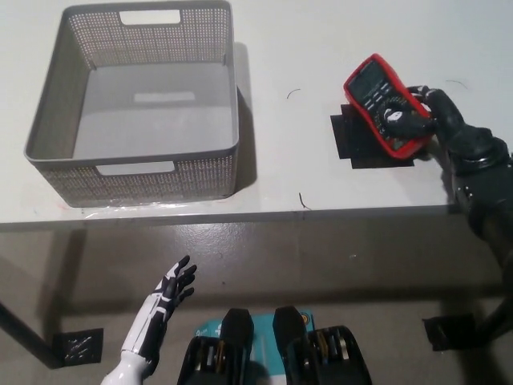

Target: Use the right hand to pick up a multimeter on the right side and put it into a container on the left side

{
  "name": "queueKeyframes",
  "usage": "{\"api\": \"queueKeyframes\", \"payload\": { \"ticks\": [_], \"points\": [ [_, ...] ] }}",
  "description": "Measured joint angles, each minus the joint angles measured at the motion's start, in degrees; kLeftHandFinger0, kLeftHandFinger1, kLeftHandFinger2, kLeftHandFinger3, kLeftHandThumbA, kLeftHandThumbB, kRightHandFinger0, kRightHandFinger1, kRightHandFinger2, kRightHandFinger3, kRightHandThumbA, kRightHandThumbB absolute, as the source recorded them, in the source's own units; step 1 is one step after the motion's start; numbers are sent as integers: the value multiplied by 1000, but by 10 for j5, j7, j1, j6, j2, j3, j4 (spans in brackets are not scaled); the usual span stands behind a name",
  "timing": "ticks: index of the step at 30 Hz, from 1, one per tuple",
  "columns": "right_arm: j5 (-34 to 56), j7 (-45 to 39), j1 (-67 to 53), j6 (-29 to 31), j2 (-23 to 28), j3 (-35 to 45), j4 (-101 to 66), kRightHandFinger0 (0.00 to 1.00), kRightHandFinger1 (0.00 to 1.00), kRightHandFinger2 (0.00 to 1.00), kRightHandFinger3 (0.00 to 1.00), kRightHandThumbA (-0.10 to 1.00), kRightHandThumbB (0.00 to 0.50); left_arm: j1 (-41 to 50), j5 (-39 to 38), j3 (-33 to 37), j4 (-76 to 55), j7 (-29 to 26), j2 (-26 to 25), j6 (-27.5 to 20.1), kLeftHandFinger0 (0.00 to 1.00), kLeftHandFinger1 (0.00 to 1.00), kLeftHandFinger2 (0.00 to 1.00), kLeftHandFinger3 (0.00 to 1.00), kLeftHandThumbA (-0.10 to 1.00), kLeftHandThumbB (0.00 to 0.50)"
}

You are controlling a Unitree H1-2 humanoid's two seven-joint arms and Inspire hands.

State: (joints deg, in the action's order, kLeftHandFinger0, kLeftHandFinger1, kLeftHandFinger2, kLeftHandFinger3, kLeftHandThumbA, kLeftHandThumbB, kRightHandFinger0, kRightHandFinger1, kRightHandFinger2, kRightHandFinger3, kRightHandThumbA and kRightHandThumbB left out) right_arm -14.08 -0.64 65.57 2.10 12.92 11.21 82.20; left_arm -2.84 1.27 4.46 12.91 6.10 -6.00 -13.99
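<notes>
Multimeter (pixel 385 104) in right hand (pixel 437 120), display end toward upper left.

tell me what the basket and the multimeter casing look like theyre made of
Basket: probably moulded grey plastic, matte; its walls carry a fine, even perforated weave pattern and clean cut-out handles. Multimeter, held in the right hand: likely a red rubbery or plastic shell around a dark face; slight sheen, rounded edges.

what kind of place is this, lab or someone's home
Probably a robot test lab: a plain white table with a black tape marker, a gray basket, and a multimeter in the right hand.
</notes>
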Motion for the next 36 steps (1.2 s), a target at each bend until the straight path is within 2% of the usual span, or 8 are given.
{"api": "queueKeyframes", "payload": {
  "ticks": [8, 10, 12, 15, 19, 25, 28, 36],
  "points": [
    [83, -19, 1, -50, -1, 155, 6, 0, 0, 518, 1000, -100, 97, 1, 0, 0, 9, 0, 0, 0, 1000, 1000, 1000, 1000, 1000, 402],
    [103, -23, 1, -60, -1, 188, 6, 0, 0, 520, 649, -100, 103, 2, 0, 0, 9, 0, 0, 1, 1000, 1000, 1000, 1000, 1000, 407],
    [124, -29, 2, -72, -1, 220, 6, 0, 0, 510, 862, -100, 93, 2, 0, 0, 9, 0, 0, 1, 1000, 1000, 1000, 1000, 1000, 378],
    [152, -35, 4, -88, -3, 260, 6, 0, 19, 535, 553, -100, 103, 2, 0, 0, 9, 0, 0, 1, 1000, 1000, 1000, 1000, 1000, 383],
    [190, -41, 8, -111, -13, 312, 6, 0, 71, 564, 1000, -100, 108, 2, 0, 0, 9, 0, 0, 1, 1000, 1000, 1000, 1000, 1000, 378],
    [249, -55, 38, -147, -52, 359, 6, 0, 163, 630, 1000, -100, 168, 5, 0, -1, 9, 0, 0, 1, 1000, 1000, 1000, 1000, 1000, 382],
    [271, -65, 60, -160, -76, 367, 5, 0, 36, 615, 1000, -100, 155, 7, 0, -2, 9, 0, 0, 0, 1000, 1000, 1000, 1000, 1000, 388],
    [316, -88, 125, -176, -149, 349, -5, 0, 29, 647, 1000, -100, 148, 12, 0, -2, 7, 0, 0, 0, 1000, 1000, 1000, 1000, 1000, 404]
  ]
}}
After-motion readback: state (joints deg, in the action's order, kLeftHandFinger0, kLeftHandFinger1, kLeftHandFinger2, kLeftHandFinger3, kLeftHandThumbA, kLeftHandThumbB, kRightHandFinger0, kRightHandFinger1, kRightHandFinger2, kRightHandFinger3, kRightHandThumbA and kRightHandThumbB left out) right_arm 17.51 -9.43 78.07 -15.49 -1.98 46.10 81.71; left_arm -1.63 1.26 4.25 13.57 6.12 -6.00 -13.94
